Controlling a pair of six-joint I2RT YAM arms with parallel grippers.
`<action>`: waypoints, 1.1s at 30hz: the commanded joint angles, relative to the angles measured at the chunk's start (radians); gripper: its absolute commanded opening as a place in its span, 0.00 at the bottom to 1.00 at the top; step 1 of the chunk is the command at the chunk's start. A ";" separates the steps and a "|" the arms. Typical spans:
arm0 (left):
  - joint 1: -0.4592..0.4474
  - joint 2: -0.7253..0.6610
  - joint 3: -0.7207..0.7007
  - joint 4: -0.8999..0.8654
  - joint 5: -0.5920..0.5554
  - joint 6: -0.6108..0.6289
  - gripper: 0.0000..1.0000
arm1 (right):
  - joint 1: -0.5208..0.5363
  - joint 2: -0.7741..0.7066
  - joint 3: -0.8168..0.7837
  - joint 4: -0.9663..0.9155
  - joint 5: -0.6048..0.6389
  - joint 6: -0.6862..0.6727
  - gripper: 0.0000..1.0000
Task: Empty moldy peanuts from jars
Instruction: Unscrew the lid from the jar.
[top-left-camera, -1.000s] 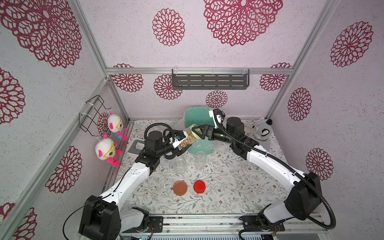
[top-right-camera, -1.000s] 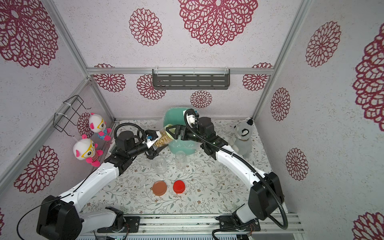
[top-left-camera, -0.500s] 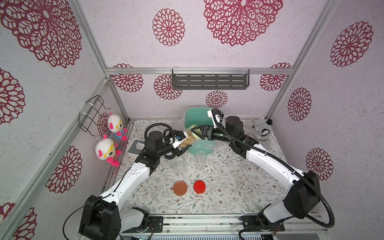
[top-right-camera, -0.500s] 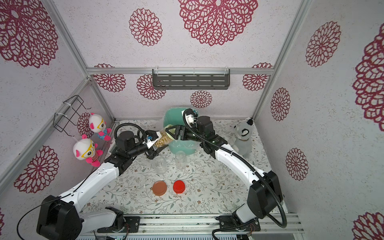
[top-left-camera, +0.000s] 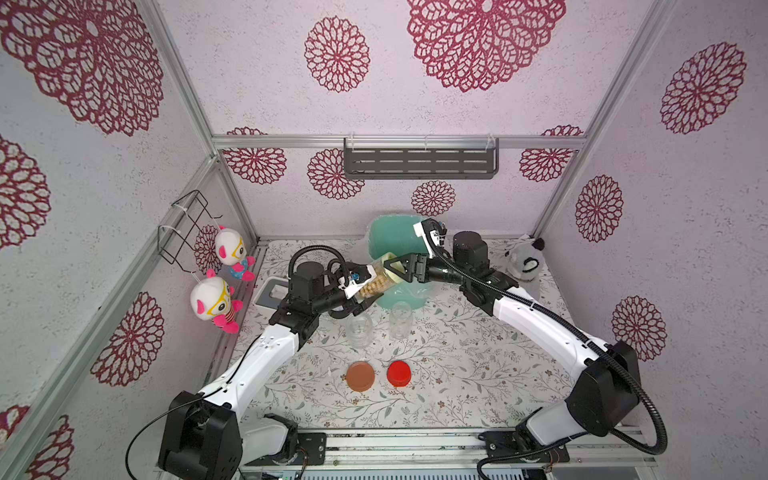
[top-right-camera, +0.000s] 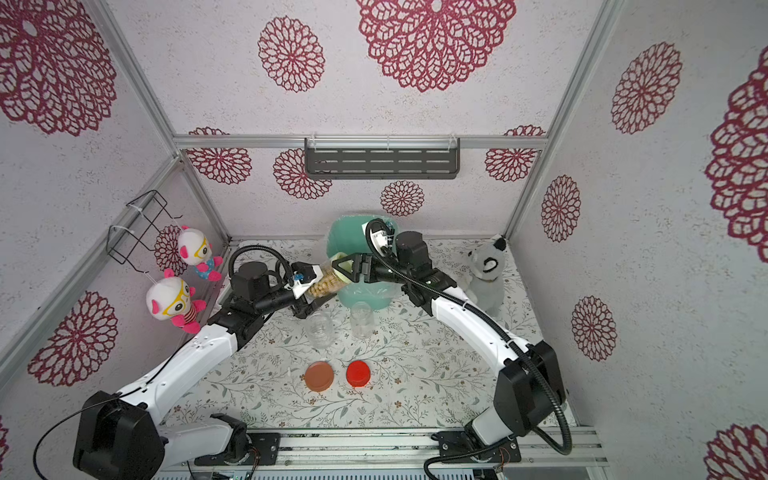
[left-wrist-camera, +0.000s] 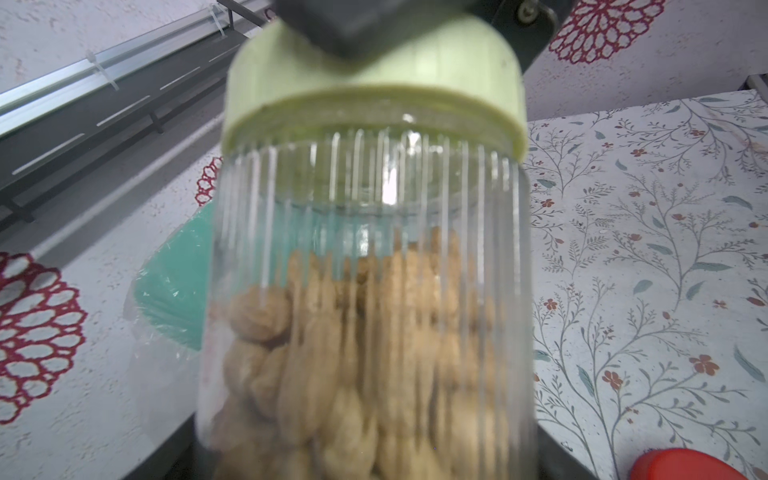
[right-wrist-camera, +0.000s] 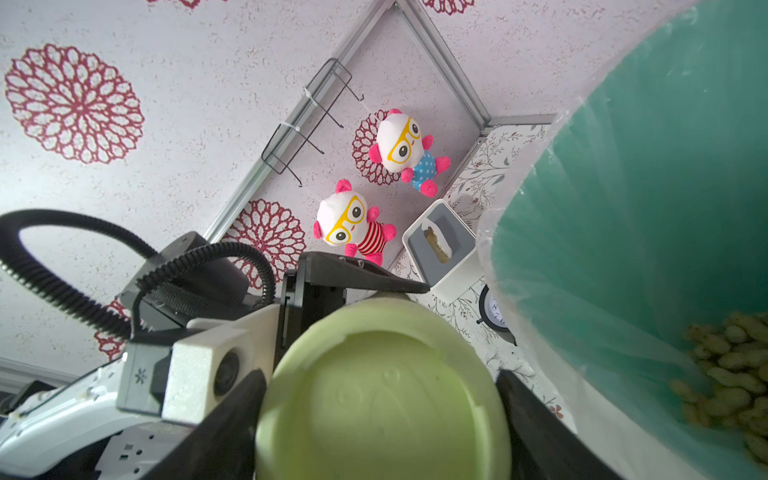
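Key relation: the clear ribbed plastic jar (top-left-camera: 374, 283), part full of tan peanuts (left-wrist-camera: 353, 353), hangs off the table btwn the two arms. It is tilted, w/ its long axis running 8→2 o'clock in both top views. The base end, at 8 o'clock, sits in the left gripper (top-left-camera: 362, 291). The mouth end, at 2 o'clock, carries the pale yellow-green round screw lid (top-left-camera: 389, 268), which is on the jar and sits in the right gripper (top-left-camera: 395, 271). So the right arm is nearer the lid and the left arm nearer the body. Any unscrewing would turn about that 8–2 axis.

Left gripper: part closed and clamped on the jar body near the base. It prob. bears the weight, since the jar is clear of the table.

Right gripper: jaws set wide, w/ one black finger (right-wrist-camera: 232, 419) on each side of the lid. Pads look pressed to the rim, so it reads as grasping the lid, tho the far-side contact is hard to confirm.

The teal plastic-lined bin (top-left-camera: 384, 232) stands at 12–1 o'clock of the jar, just behind it. A heap of loose nuts (right-wrist-camera: 731, 374) lies inside.

At 6 o'clock two empty clear jars (top-left-camera: 359, 328) stand upright on the floral table (top-left-camera: 457, 353). Further along 6 o'clock lie a brown-orange lid (top-left-camera: 360, 376) and a red lid (top-left-camera: 399, 372).

Judgement: this looks like the last full jar. Next, twist the lid off, then tip the mouth toward 1 o'clock, over the bin.
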 joint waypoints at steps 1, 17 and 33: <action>0.008 -0.025 0.062 0.030 0.084 -0.017 0.00 | -0.009 -0.060 -0.013 0.062 -0.081 -0.195 0.19; 0.020 0.001 0.101 -0.054 0.168 -0.014 0.00 | -0.141 -0.084 0.010 -0.041 -0.378 -0.823 0.00; 0.025 0.019 0.122 -0.095 0.206 -0.008 0.00 | -0.173 -0.021 0.134 -0.366 -0.519 -1.280 0.30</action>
